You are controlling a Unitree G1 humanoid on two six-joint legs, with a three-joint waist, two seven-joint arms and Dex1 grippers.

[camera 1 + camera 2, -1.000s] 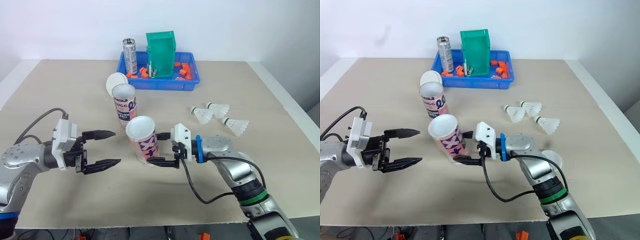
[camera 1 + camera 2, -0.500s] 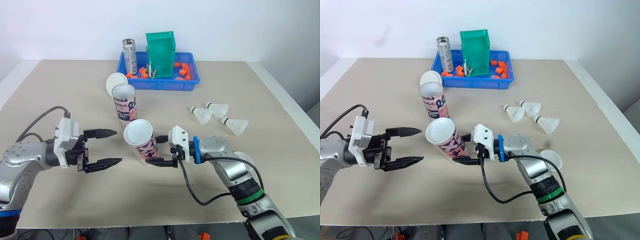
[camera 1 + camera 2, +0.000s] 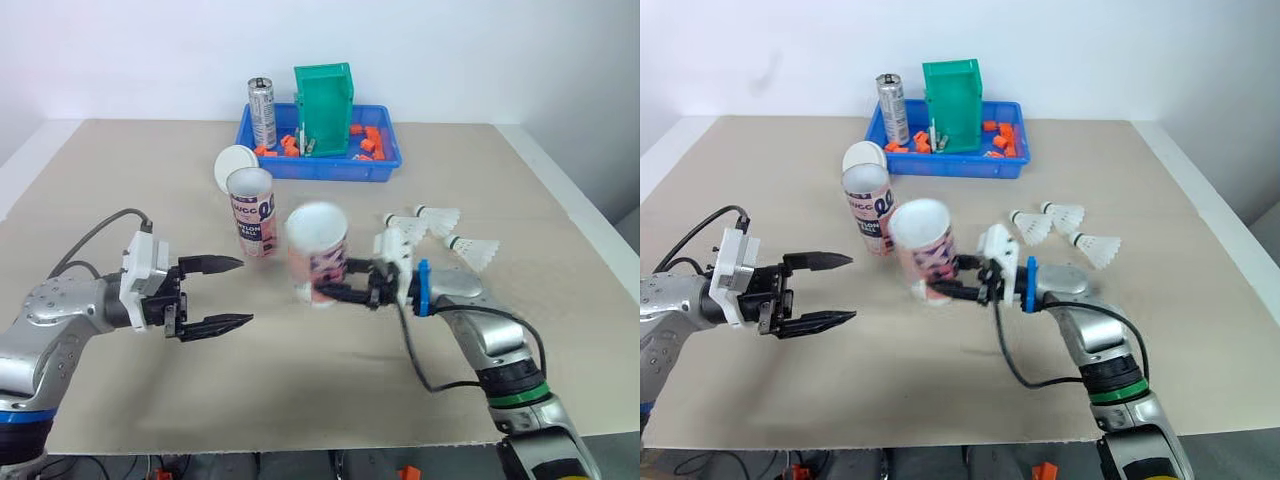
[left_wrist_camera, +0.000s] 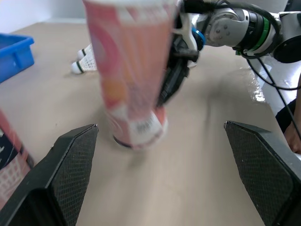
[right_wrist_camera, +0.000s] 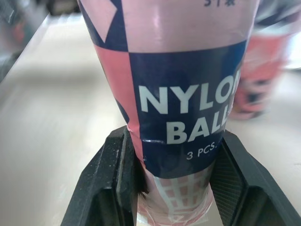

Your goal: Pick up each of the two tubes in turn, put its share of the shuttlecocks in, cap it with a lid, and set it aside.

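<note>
My right gripper (image 3: 338, 287) is shut on the lower part of a pink and navy tube (image 3: 318, 253), which stands nearly upright with its open mouth up. In the right wrist view both fingers (image 5: 111, 179) press the tube (image 5: 183, 89) just above its base. A second tube (image 3: 252, 211) stands upright behind it to the left, with a white lid (image 3: 235, 165) leaning at its back. Three shuttlecocks (image 3: 405, 232) lie on the table to the right. My left gripper (image 3: 218, 294) hangs open left of the held tube with nothing between its fingers (image 4: 66, 174).
A blue tray (image 3: 322, 164) at the back of the table holds a green bin (image 3: 322, 95), a metal can (image 3: 262, 110) and small orange parts. Bare tan table (image 3: 300, 390) spreads in front of both grippers.
My right gripper has swung the tube from leaning left to nearly upright and carried it to the right and away from me. My left gripper has shifted slightly right and stays open.
</note>
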